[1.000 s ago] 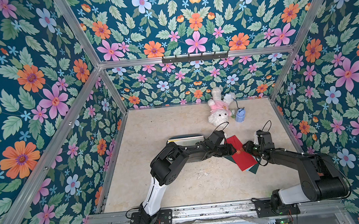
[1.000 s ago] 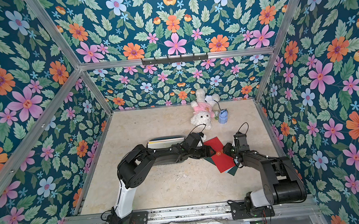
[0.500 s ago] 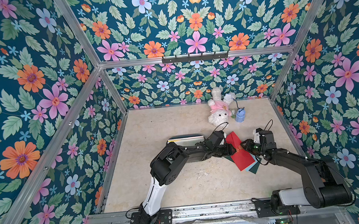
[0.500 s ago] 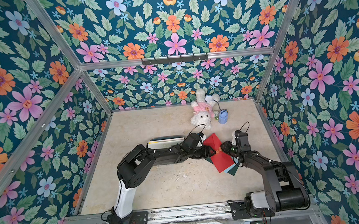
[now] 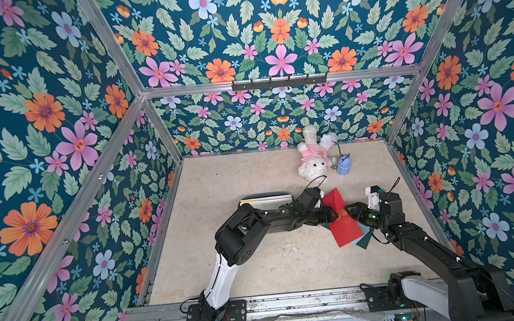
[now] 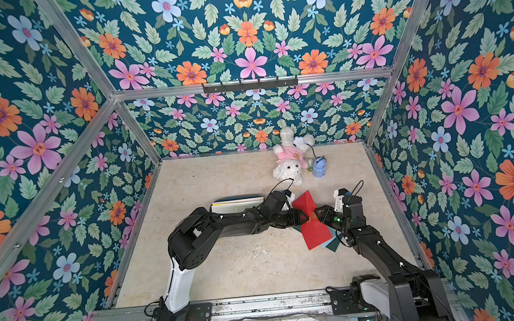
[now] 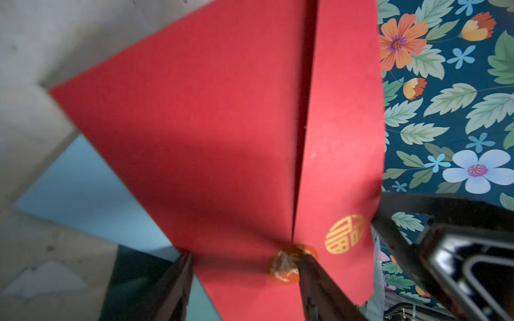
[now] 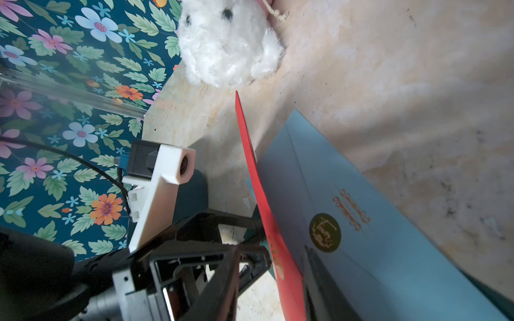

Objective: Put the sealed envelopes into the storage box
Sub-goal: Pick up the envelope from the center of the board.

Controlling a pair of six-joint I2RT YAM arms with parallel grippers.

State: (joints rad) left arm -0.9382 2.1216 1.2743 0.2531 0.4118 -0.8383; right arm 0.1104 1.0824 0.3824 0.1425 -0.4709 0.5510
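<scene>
Red envelope [image 5: 345, 226] raised and tilted, well apart from the storage box [image 5: 265, 195], above the light blue envelope [image 8: 361, 222] and dark green envelope [image 5: 366, 242] on the surface [image 5: 258, 262]. Left jaws stand apart across its sealed face; right jaws flank its edge, and whether they grip it cannot be told. Likely failure: a loose hold lets it slip, or the crowded jaws crease it, short of the storage box

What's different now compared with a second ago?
The red envelope has been tipped up from lying flat, its far end now raised toward the plush bunny. The right hand rose clearly; whether it grips the envelope is unclear. The left hand, storage box, bunny and envelopes underneath stayed put.
</scene>
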